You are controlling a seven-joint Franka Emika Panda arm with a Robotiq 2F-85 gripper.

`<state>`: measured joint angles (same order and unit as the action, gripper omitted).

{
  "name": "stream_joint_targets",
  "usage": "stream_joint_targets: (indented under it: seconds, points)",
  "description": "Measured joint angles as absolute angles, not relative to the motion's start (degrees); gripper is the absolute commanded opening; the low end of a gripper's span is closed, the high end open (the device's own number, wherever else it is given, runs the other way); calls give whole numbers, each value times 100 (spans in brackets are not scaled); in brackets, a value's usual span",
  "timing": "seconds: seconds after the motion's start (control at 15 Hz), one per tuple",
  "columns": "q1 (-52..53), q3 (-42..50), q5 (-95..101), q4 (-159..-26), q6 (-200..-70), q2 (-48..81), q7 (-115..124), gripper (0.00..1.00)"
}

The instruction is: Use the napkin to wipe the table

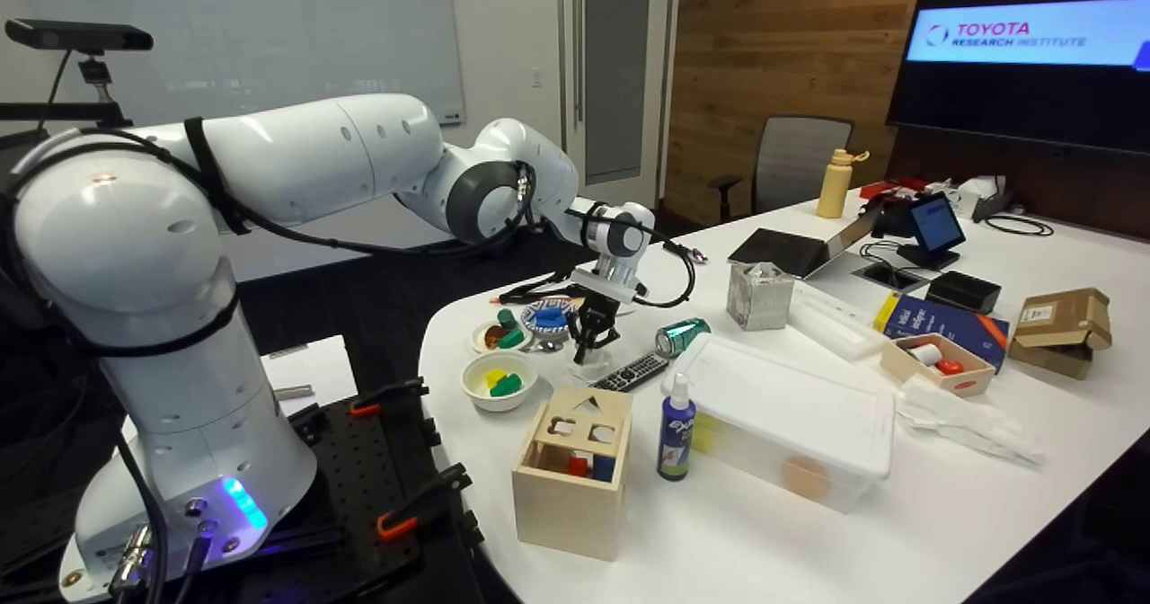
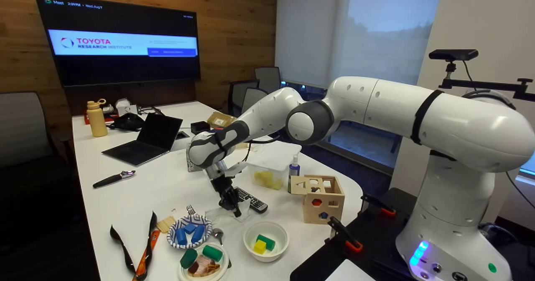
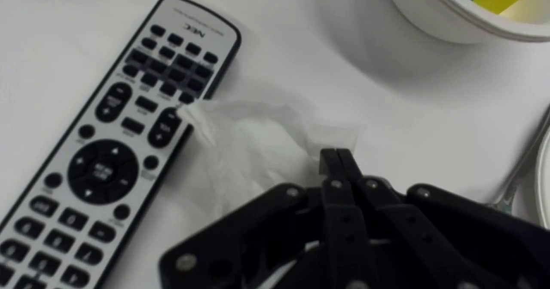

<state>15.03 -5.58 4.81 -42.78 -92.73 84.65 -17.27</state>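
Observation:
The white table (image 1: 719,555) fills the lower scene in both exterior views (image 2: 138,193); its top shows in the wrist view (image 3: 275,35). A thin, crumpled white napkin (image 3: 258,151) lies on it, one corner over the remote's edge. It also shows in both exterior views (image 1: 590,371) (image 2: 215,215). My gripper (image 3: 336,151) points down at table height, fingers pressed together, with the napkin bunched around and under the tips. It appears shut on the napkin; the pinched part is hidden. The gripper also shows in both exterior views (image 1: 584,357) (image 2: 237,212).
A remote (image 3: 103,168) lies beside the napkin. A white bowl (image 2: 247,240) with blocks, a patterned bowl (image 2: 171,237) and a plate (image 2: 182,272) stand near. A can (image 1: 683,337), wooden shape box (image 1: 570,510), spray bottle (image 1: 676,438) and lidded plastic bin (image 1: 791,397) surround the spot.

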Motion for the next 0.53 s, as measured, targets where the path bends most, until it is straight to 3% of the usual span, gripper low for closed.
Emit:
stream_joint_targets:
  seconds: [0.53]
  points:
    - [1437, -349, 669, -4152, -9315, 8498, -1552, 0]
